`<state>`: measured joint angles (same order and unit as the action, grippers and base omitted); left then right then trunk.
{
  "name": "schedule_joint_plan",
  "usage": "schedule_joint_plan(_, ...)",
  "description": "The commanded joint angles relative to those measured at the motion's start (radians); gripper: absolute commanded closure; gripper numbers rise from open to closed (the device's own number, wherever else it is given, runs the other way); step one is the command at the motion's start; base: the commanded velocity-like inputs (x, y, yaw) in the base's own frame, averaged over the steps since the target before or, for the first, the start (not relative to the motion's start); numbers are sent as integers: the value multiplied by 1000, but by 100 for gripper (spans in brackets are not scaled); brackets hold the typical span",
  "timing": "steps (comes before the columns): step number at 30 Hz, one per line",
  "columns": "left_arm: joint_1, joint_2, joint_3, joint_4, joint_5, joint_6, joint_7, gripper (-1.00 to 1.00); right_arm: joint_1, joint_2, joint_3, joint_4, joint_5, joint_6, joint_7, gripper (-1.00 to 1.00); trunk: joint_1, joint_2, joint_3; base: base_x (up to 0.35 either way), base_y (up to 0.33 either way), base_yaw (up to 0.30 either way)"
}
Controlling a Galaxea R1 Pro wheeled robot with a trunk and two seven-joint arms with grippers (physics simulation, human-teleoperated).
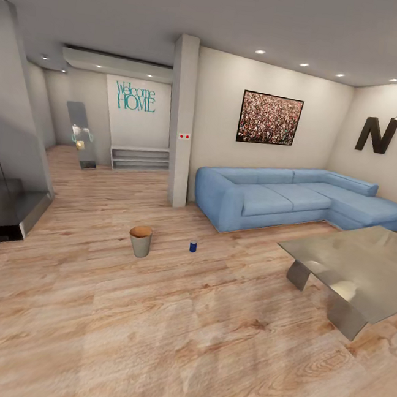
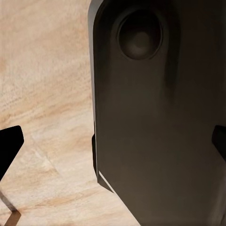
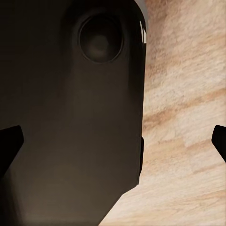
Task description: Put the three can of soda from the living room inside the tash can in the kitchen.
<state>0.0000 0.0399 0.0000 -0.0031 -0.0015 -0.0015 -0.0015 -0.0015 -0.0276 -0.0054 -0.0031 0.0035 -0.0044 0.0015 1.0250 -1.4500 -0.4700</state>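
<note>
Head view shows the blue soda can (image 1: 193, 246) standing on the plank floor (image 1: 145, 340) just beside the trash can (image 1: 140, 240), so I would drive closer first; left hand (image 2: 113, 141) and right hand (image 3: 113, 141) are spread wide, holding nothing.

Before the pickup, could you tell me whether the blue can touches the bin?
Apart: the head view shows bare floor between the blue can and the bin.

Our left gripper (image 2: 113, 141) and right gripper (image 3: 113, 139) hang with fingertips spread wide apart, each facing a dark rounded part of our body.
</note>
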Motion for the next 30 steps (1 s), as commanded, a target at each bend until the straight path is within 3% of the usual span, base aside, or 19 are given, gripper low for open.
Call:
schedule_joint_plan(1,0,0,0,0,0,0,0,-100,0,0,0,0,0,0,0,-100,0,0,0,0,0,0)
schedule_joint_plan(30,0,0,0,0,0,0,0,-100,0,0,-1,0,0,0,0,-100,0,0,0,0,0,0)
